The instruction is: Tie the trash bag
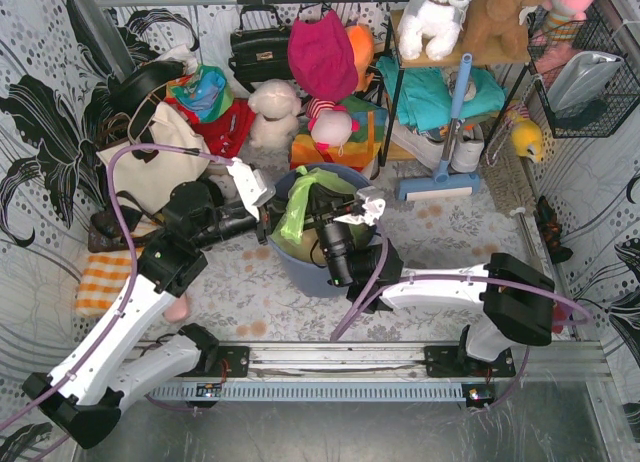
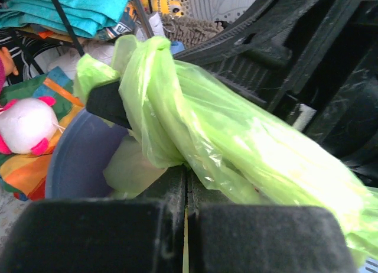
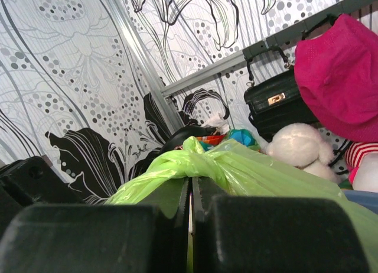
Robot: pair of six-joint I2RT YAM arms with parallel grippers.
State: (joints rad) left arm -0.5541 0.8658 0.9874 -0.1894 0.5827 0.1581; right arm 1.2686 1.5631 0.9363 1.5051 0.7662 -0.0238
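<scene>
where it is twisted, trash bag glossy, wrinkled, light green

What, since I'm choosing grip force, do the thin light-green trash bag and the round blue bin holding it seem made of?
The thin light-green trash bag looks like glossy translucent plastic film: it creases, twists and shines. The round blue bin seems rigid moulded plastic with a smooth matt wall, though that is less certain.
</scene>
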